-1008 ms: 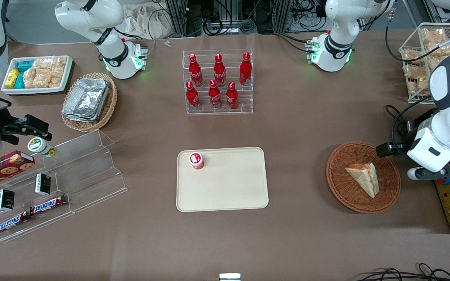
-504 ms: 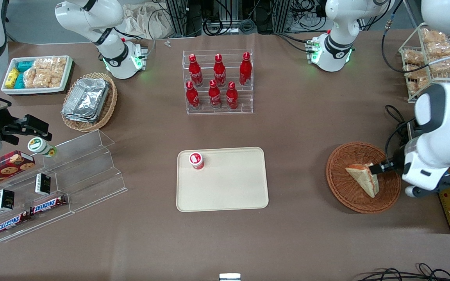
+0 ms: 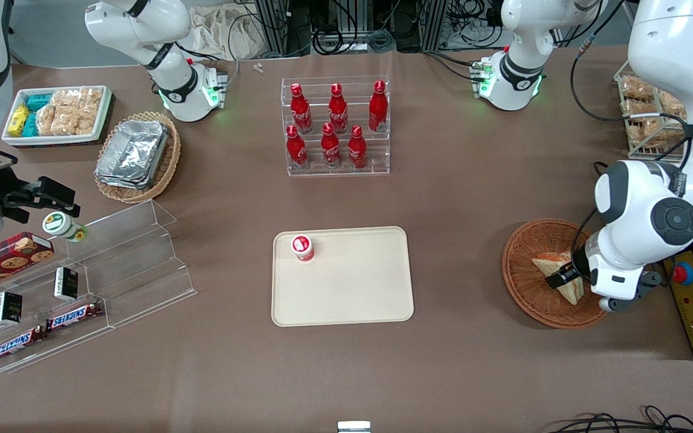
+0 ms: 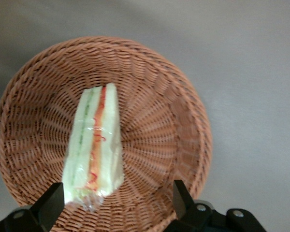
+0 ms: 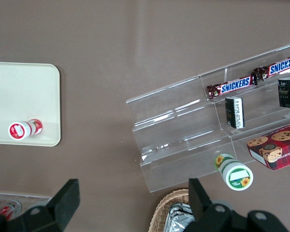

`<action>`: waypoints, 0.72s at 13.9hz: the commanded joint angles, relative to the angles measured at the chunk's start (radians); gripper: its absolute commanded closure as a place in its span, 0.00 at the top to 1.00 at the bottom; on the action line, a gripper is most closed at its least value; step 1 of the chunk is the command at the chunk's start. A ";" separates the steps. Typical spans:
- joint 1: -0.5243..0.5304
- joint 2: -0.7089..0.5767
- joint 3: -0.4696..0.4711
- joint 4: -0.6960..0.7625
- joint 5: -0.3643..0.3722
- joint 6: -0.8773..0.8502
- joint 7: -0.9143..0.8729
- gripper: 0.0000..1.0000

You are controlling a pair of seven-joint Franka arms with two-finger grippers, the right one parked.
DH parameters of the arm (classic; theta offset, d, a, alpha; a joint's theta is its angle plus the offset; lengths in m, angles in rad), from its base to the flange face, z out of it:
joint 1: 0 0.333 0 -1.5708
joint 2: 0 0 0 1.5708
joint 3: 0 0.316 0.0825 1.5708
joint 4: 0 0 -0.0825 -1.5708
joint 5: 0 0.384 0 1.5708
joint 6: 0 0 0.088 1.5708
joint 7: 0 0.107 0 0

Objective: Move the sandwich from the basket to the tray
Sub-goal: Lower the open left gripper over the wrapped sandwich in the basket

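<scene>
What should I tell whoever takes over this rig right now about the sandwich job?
Gripper: open, still well above the basket, fingers over one end of the sandwich, not closed on it.
Sandwich: lying in the basket, on its side, filling edge up in the wrist view.
Tray: mid-table, toward the parked arm from the basket; a small red-capped bottle stands in the corner farthest from the front camera, the rest is bare.
Done: part of the approach only.
Left: lower, close on the sandwich, lift, carry to the tray, release.
</scene>
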 commanded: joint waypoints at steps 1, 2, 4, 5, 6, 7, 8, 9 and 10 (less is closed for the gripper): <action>0.006 -0.011 0.007 -0.027 0.025 0.022 -0.028 1.00; 0.006 -0.006 0.008 -0.028 0.025 0.022 -0.028 1.00; 0.007 0.003 0.019 -0.054 0.027 0.052 -0.028 1.00; 0.007 0.002 0.028 -0.079 0.027 0.081 -0.028 1.00; 0.007 0.002 0.031 -0.100 0.025 0.106 -0.028 1.00; 0.007 0.003 0.031 -0.113 0.025 0.123 -0.028 1.00; 0.007 0.003 0.033 -0.123 0.025 0.137 -0.028 1.00; 0.007 0.005 0.033 -0.128 0.025 0.141 -0.028 1.00; 0.007 0.009 0.034 -0.128 0.025 0.145 -0.029 1.00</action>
